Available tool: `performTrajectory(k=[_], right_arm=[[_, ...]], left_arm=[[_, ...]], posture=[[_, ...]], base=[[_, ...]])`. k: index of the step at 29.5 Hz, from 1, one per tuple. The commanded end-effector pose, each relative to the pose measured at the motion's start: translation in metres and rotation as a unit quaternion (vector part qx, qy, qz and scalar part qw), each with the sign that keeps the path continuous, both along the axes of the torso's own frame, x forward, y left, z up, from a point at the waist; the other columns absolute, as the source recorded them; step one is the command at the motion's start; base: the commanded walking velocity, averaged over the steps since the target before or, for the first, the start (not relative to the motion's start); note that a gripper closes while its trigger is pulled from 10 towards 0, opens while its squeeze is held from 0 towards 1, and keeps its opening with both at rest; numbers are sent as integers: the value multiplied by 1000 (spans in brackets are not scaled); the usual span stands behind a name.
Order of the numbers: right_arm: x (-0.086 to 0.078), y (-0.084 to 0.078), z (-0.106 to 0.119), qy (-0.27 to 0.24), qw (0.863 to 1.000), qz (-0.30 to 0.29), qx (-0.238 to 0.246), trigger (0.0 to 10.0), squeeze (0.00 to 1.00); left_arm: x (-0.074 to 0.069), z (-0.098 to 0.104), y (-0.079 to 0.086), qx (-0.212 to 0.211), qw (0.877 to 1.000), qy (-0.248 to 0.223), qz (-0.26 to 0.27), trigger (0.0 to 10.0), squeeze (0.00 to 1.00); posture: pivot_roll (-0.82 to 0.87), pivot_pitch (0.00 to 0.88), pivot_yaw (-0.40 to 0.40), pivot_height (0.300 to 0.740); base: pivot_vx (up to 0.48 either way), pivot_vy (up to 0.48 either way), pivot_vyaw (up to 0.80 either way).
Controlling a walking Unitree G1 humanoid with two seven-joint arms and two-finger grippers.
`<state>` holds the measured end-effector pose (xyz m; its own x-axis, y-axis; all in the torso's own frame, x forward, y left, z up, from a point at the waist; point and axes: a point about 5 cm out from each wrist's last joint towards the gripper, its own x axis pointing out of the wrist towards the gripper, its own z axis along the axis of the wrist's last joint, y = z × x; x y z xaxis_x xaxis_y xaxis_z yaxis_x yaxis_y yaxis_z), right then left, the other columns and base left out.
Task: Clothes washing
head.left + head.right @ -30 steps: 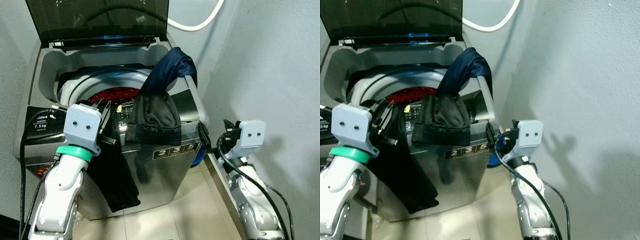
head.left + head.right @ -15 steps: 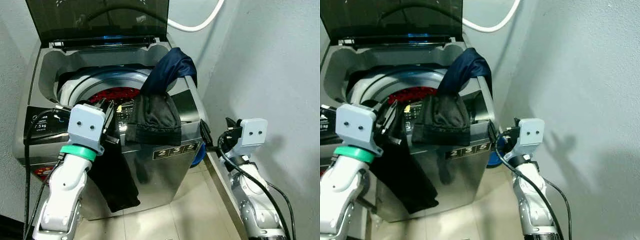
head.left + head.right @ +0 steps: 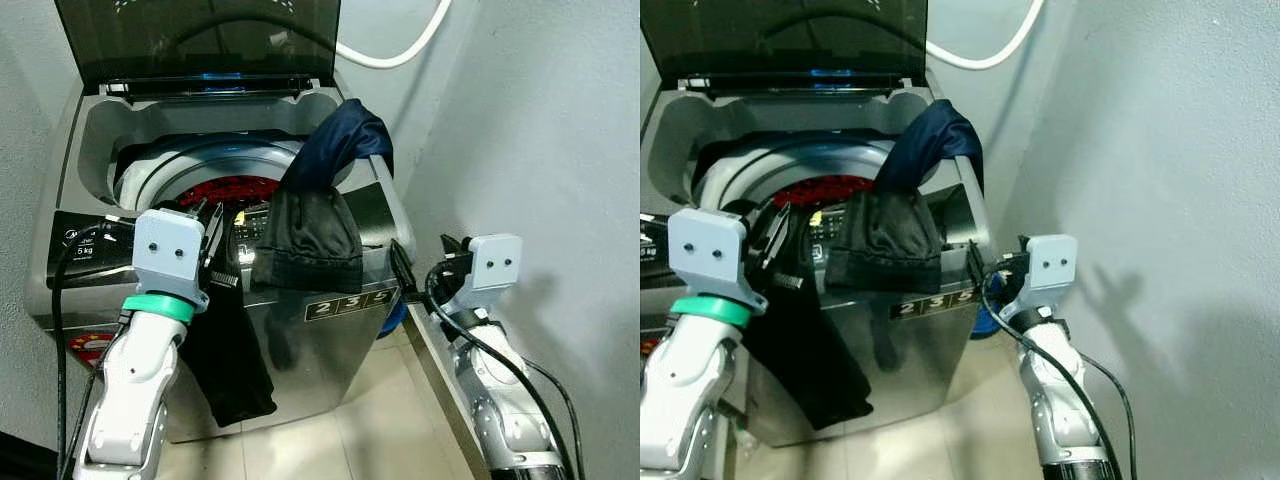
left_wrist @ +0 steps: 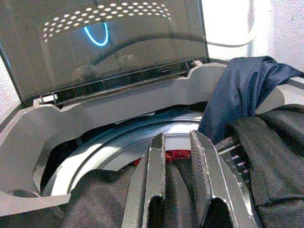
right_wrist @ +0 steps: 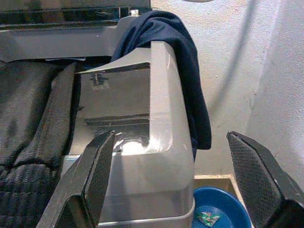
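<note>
Black garment (image 3: pixel 228 350) hangs over washing machine (image 3: pixel 330 330) front edge, draping down front panel; my left claw (image 4: pixel 176 156) pinches its top end, fingers narrow, at drum rim. Second dark garment (image 3: pixel 305 240) lies on machine's control panel; navy garment (image 3: pixel 345 140) draped over machine's right rim. Red item (image 3: pixel 232 188) inside drum. Lid (image 3: pixel 200 40) raised. My right claw (image 5: pixel 171 180) spread wide, holding nothing, beside machine's right front corner, above blue basin (image 5: pixel 223 213) on floor.

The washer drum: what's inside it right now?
Inside the washing machine drum, a red item shows at the bottom. The navy garment and black garment drape over the rim, hiding the rest.
</note>
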<state>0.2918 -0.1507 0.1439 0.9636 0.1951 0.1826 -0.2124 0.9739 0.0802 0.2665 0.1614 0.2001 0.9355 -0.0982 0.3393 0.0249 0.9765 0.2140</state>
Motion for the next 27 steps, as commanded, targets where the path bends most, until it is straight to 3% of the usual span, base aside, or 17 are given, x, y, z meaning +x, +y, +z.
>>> performTrajectory(k=[1,27], right_arm=[[-2,0,-8,15,1000,0,-3,10000,0],[-3,3,-13,22,1000,5,-7,10000,0]], left_arm=[[0,-8,-2,-4,1000,16,0,10000,0],[-3,-13,0,7,1000,23,5,10000,0]], posture=[[64,0,-42,740],[66,0,-45,740]], base=[[0,0,0],[0,0,0]])
